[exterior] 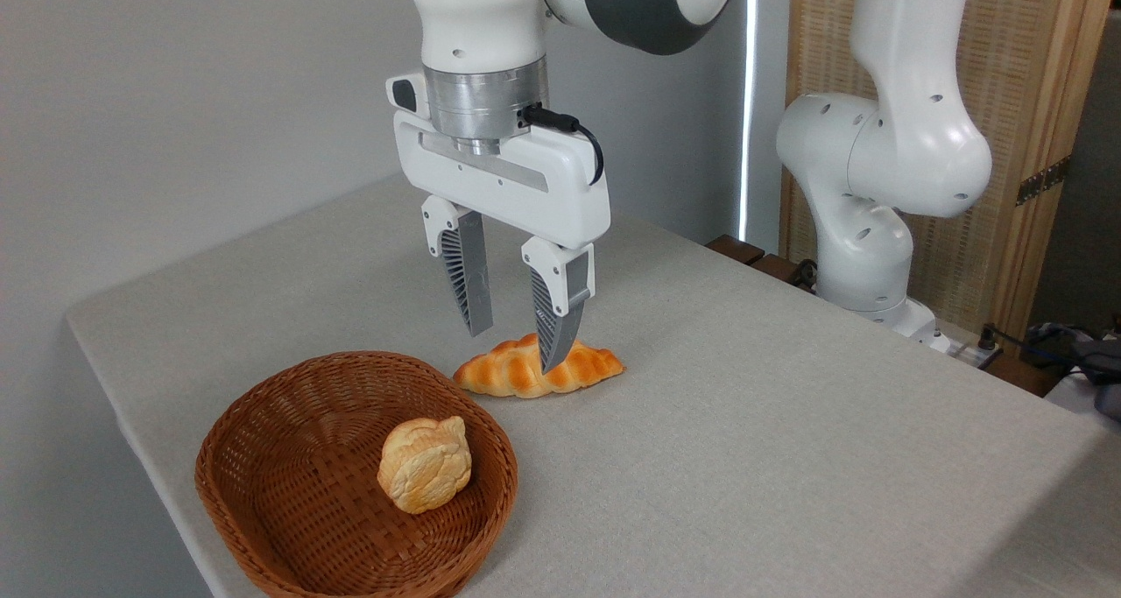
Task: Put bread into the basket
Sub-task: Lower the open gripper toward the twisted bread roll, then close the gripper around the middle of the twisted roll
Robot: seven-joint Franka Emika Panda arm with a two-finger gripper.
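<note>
Golden-orange bread (536, 368) lies on the grey table (788, 423), just beside the wicker basket (263, 493), which holds only a pale bun (425, 464). The gripper (518, 350) hangs above the bread, jaws open and empty. Grasping, lifting and placing are all left.

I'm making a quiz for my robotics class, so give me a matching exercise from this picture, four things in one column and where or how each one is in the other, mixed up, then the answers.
Things:
1. croissant
2. round bun
3. basket
4. end effector

States:
A. lying inside the basket
B. open, fingers pointing down over the croissant
C. lying on the table, right of the basket's far rim
D. near the table's front left corner, holding one item

Pairs: 1-C, 2-A, 3-D, 4-B
</note>
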